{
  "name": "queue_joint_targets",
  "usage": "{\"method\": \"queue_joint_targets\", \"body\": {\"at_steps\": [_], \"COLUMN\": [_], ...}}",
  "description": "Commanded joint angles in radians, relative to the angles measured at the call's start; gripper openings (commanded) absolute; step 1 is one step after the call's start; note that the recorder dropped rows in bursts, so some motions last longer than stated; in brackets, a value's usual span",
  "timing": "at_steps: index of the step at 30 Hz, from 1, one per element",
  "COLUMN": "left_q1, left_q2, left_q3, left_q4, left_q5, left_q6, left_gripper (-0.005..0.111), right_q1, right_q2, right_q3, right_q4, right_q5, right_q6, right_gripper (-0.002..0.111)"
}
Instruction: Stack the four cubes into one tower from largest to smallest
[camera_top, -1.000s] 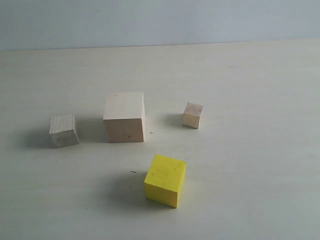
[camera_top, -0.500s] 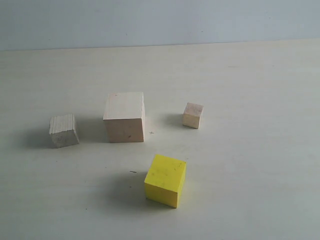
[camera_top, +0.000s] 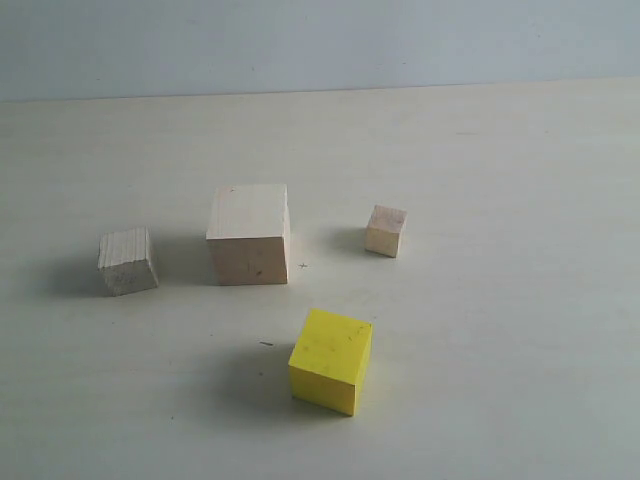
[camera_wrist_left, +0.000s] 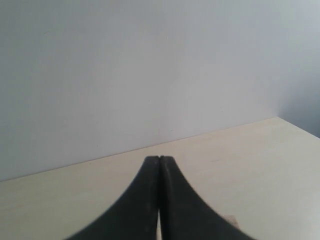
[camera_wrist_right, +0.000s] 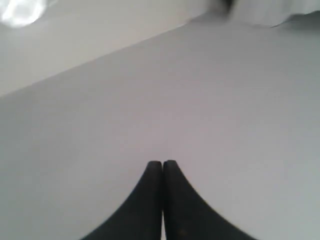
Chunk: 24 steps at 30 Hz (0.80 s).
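Observation:
Four cubes stand apart on the pale table in the exterior view. The largest pale wood cube is in the middle, the medium pale wood cube to its left, the smallest pale wood cube to its right. The bright yellow cube sits nearer the front. No tower stands. Neither arm shows in the exterior view. My left gripper is shut with nothing between its black fingers, over bare table facing a wall. My right gripper is shut and empty too, in front of a plain grey surface.
The pale table runs back to a light blue-grey wall. In the left wrist view the table edge meets a wall corner.

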Motion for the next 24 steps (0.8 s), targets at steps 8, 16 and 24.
{"method": "queue_joint_targets", "body": {"at_steps": [8, 16, 24], "left_q1": [-0.002, -0.002, -0.002], "left_q2": [0.002, 0.002, 0.002], "left_q3": [0.003, 0.003, 0.003], "left_q4": [0.003, 0.003, 0.003], "left_q5": [-0.018, -0.002, 0.000], "left_q6": [-0.002, -0.002, -0.002], "left_gripper": [0.000, 0.000, 0.000], "right_q1": [0.001, -0.011, -0.010], "right_q2": [-0.027, -0.017, 0.059], "right_q3": [0.012, 0.019, 0.019], "right_q4": [1.187, 1.147, 1.000], "right_q5": [-0.006, 0.837, 1.576], "right_q6": [0.474, 0.051, -0.177], "right_gripper": [0.000, 0.000, 0.000]}}
